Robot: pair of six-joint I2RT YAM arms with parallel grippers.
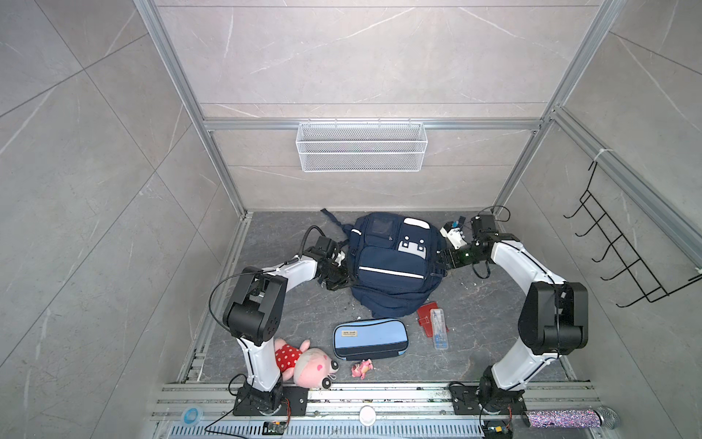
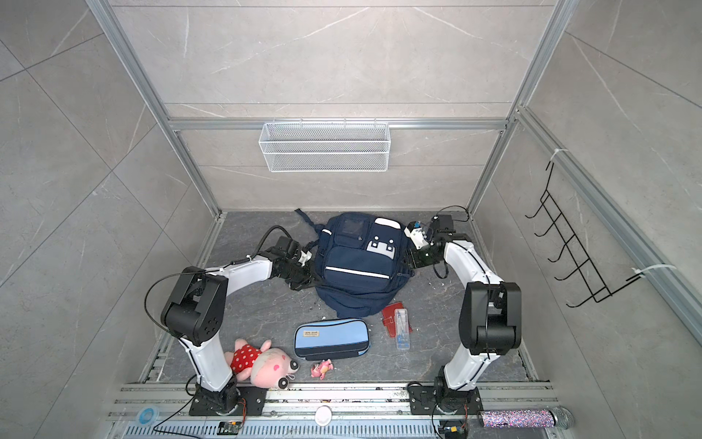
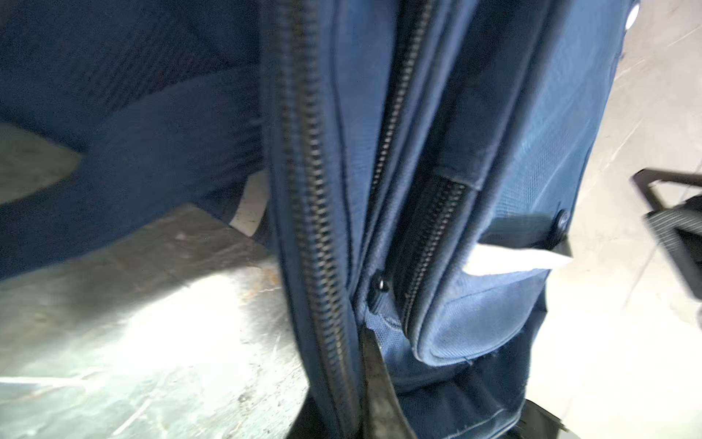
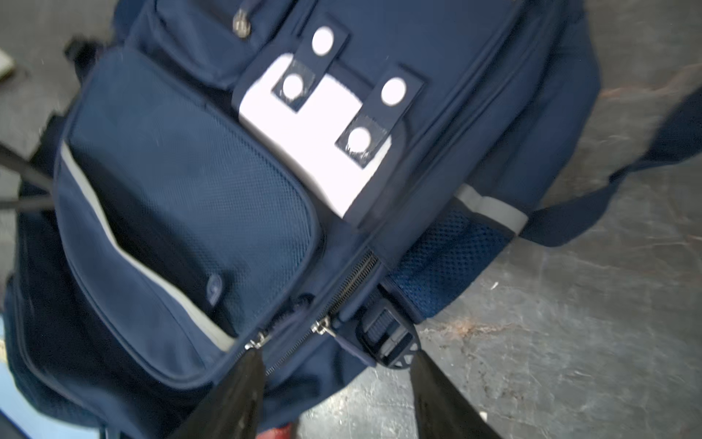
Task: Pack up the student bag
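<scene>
The student bag, navy with a white front patch and reflective stripes, lies face up at the back of the floor. My left gripper presses against its left side. In the left wrist view the gripper is shut, pinching the bag's zip seam beside one dark finger. My right gripper sits at the bag's right side. In the right wrist view it stands open, its tips flanking the zip pulls and a strap buckle of the bag, gripping nothing.
In front of the bag lie a light-blue pencil case, a red wallet under a clear plastic case, a pink plush pig and a small pink toy. A wire basket hangs on the back wall, a black hook rack at right.
</scene>
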